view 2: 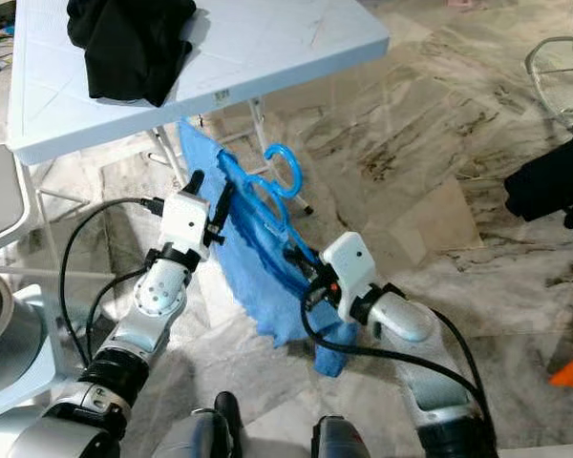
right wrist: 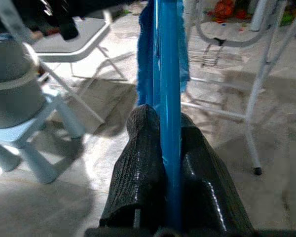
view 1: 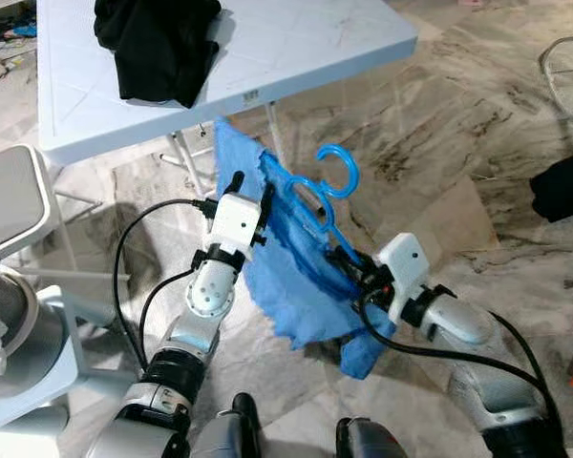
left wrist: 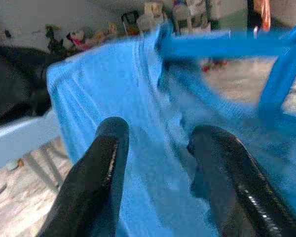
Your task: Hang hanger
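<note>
Marble floor (view 1: 477, 143) is spreading under everything, with a pale worktop (view 1: 296, 48) standing ahead of the robot and a black garment (view 1: 158, 43) lying heaped on its near-left part. A grey chair (view 1: 14, 196) is sitting off to the left.

Between the two arms, in the air below the worktop's front edge, a blue cloth (view 1: 296, 277) is hanging from a blue hanger (view 1: 317, 205), its hook (view 1: 339, 170) pointing up and away from the robot. The cloth is soft and limp and is likely going to sway and drag on any move; the hanger looks like light, stiff plastic, probably a little slick. The rigid bar seems the right place to hold, leaving the hook free to catch a rail.

The right arm is reaching forward and inward from the lower right, forearm angled up, and the right claw (right wrist: 170, 148) is pinching tight on the hanger's bar, the fingers (right wrist: 143, 163) pressing on either side of it. The left arm is rising steeply from the lower left with its wrist bent toward the cloth. The left claw (left wrist: 160, 153) is standing apart at a moderate gap, gripping nothing, its fingertips right at the draped cloth near the hanger's upper end.
</note>
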Controlling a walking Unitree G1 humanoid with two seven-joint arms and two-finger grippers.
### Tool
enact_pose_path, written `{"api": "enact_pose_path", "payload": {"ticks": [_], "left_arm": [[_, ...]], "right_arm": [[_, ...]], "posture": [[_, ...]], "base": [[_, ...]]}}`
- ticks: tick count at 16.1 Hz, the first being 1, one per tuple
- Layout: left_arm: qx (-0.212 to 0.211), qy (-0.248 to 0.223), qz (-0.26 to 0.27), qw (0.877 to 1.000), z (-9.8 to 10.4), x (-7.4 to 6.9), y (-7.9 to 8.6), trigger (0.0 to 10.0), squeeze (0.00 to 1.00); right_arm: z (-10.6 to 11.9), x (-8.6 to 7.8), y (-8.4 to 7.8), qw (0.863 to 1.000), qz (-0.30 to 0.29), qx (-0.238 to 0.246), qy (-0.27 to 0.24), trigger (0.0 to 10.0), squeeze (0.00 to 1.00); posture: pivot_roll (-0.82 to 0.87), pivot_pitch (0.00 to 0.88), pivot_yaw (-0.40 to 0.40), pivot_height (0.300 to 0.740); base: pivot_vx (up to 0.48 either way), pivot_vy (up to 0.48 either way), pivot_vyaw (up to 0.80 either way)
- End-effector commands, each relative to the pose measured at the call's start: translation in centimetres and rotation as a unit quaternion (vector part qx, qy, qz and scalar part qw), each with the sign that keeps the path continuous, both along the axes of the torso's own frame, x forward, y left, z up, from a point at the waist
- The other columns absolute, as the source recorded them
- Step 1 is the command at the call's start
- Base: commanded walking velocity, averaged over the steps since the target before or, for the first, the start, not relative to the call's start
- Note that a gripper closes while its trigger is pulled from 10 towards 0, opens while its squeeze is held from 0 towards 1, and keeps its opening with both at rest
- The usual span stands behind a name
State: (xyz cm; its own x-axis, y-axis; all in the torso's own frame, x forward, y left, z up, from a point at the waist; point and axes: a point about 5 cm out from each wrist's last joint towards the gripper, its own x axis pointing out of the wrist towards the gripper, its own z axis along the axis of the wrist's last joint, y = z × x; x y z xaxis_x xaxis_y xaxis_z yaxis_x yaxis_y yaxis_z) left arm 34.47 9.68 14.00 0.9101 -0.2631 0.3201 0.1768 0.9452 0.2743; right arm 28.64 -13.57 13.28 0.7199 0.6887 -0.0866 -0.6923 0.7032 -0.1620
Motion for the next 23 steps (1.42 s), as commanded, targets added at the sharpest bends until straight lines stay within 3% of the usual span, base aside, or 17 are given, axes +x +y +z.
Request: {"api": "enact_pose_path", "payload": {"ticks": [1,5,6,8,9,10,11,15,23], "left_arm": [[0.003,0.008,0.012,1.0,-0.3,0.2,0.5,10.0,1.0],[0.007,0.012,0.025,1.0,-0.2,0.7,0.9,10.0,1.0],[0.003,0.012,0.023,1.0,-0.1,0.8,0.9,5.1,1.0],[-0.001,0.011,0.017,1.0,-0.1,0.8,0.7,0.0,1.0],[-0.006,0.015,0.015,1.0,-0.3,0.8,0.6,0.0,1.0],[-0.005,0.016,0.016,1.0,-0.3,0.8,0.7,0.0,0.65],[-0.004,0.019,0.023,1.0,-0.3,1.0,1.0,0.0,0.0],[-0.005,0.022,0.022,1.0,-0.2,1.2,1.4,0.0,0.0],[-0.011,0.034,0.014,0.999,-0.7,1.1,1.2,0.0,0.0]], "right_arm": [[0.9,-0.4,0.1,1.0,0.015,0.012,-0.012,10.0,0.0],[0.6,-1.1,-0.3,0.999,0.041,-0.001,0.008,10.0,0.0],[0.1,-1.3,-0.5,0.999,0.046,-0.016,0.016,10.0,0.0],[-0.1,-1.5,-0.3,0.998,0.049,-0.015,0.022,10.0,0.0],[-0.1,-1.6,-0.1,0.998,0.056,-0.014,0.025,10.0,0.0],[-0.1,-1.8,0.1,0.997,0.064,-0.013,0.028,10.0,0.0],[-0.2,-2.0,0.2,0.997,0.071,-0.015,0.031,10.0,0.0],[-0.3,-1.2,-0.5,0.999,0.025,-0.025,0.023,10.0,0.0],[0.0,-0.8,-0.3,0.999,0.019,-0.022,0.014,10.0,0.0]], "posture": [[-0.21,0.271,0.094,0.74],[-0.21,0.263,0.089,0.74],[-0.21,0.26,0.087,0.74],[-0.21,0.257,0.084,0.74],[-0.21,0.256,0.083,0.74],[-0.21,0.256,0.082,0.74],[-0.21,0.257,0.082,0.74],[-0.22,0.262,0.084,0.74],[-0.21,0.257,0.074,0.74]], "base": [[0.0,0.0,0.0],[0.0,0.0,0.0],[0.0,0.0,0.0],[0.0,0.0,0.0],[0.0,0.0,0.0],[0.0,0.0,0.0],[0.0,0.0,0.0],[0.0,0.0,0.0],[0.0,0.0,0.0]]}}
